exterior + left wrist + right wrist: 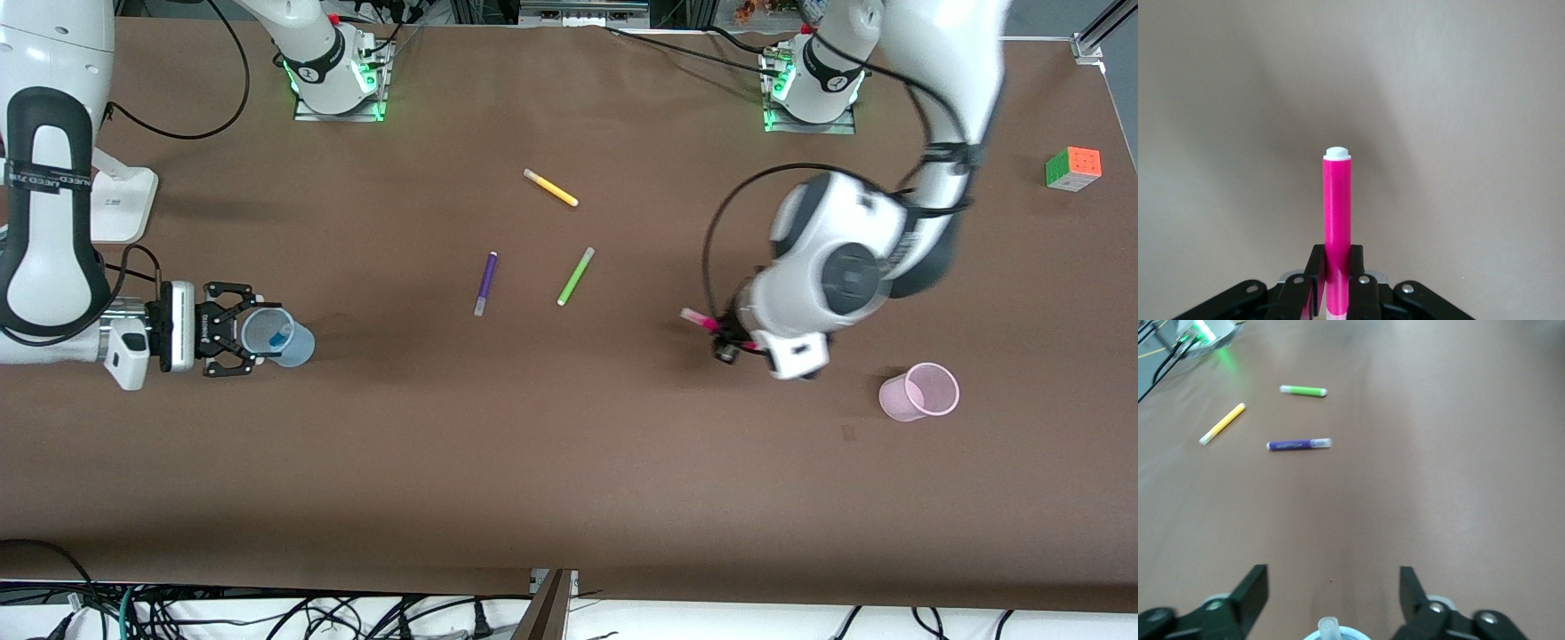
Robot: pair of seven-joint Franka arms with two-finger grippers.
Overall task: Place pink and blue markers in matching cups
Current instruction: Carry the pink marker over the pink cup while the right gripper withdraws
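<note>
The pale blue cup (pixel 283 338) stands at the right arm's end of the table with the blue marker (pixel 281 336) inside it; its greyish cap (pixel 1329 629) pokes up in the right wrist view. My right gripper (pixel 233 331) is open over the cup's rim, holding nothing. My left gripper (pixel 727 342) is shut on the pink marker (pixel 702 321), held above the table; in the left wrist view the pink marker (pixel 1337 220) stands between the fingers (pixel 1315 277). The pale pink cup (pixel 921 392) stands empty toward the left arm's end.
A purple pen (pixel 485 283), a lime-green pen (pixel 575 276) and a yellow pen (pixel 550 188) lie at mid-table. A colour cube (pixel 1073 168) sits near the left arm's end. A white box (pixel 120 205) lies near the right arm.
</note>
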